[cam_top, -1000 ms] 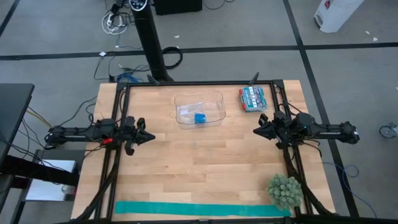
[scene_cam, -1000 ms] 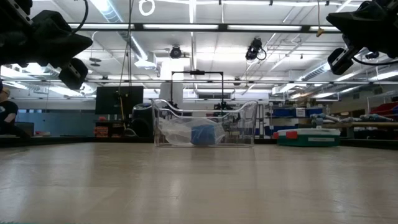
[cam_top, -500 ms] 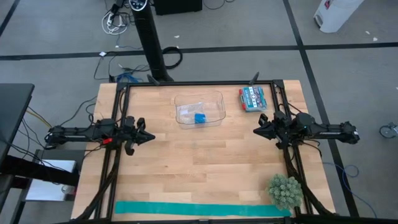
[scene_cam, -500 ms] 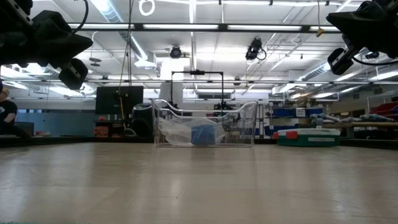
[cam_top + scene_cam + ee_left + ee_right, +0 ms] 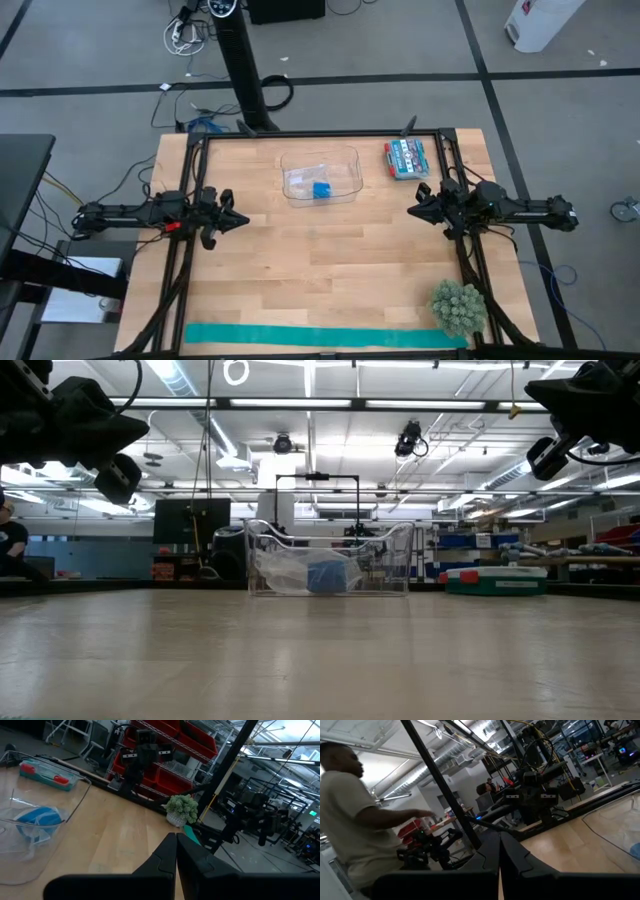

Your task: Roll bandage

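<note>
Bandage (image 5: 321,189) is a small blue roll sitting inside the clear plastic bin (image 5: 345,160) at the far middle of the bench (image 5: 320,270); in the low view it shows as a blue lump (image 5: 325,576) behind the bin wall, with crumpled clear plastic next to it. Teal case (image 5: 407,158) with red bits lies just right of the bin. Teal-green strip (image 5: 320,336) lies flat along the near edge, fuzzy green plant ball (image 5: 458,307) at its right end. My left claw (image 5: 240,219) hangs over the left side of the bench, fingers together, holding nothing. My right claw (image 5: 414,211) hangs over the right side, fingers together, also empty. Both well apart from the bin. A person (image 5: 355,820) shows in the right wrist view.
</note>
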Robot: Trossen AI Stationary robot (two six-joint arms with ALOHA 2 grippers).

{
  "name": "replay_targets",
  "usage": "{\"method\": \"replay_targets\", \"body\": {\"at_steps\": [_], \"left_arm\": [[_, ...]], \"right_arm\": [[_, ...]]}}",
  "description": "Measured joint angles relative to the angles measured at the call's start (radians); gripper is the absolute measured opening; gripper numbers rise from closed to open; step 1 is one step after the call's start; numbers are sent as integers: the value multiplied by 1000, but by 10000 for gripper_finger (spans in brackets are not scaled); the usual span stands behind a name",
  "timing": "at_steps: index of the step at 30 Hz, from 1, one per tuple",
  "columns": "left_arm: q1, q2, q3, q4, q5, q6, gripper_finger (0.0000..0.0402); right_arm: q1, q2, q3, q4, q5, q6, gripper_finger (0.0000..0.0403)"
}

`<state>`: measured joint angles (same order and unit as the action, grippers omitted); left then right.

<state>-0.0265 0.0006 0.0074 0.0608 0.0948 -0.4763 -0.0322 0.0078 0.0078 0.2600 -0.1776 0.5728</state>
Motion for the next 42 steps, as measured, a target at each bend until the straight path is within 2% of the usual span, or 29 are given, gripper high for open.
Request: {"method": "replay_targets", "body": {"at_steps": [42], "left_arm": [[0, 0, 0, 0, 0, 0, 19]], "right_arm": [[0, 0, 0, 0, 0, 0, 6]]}}
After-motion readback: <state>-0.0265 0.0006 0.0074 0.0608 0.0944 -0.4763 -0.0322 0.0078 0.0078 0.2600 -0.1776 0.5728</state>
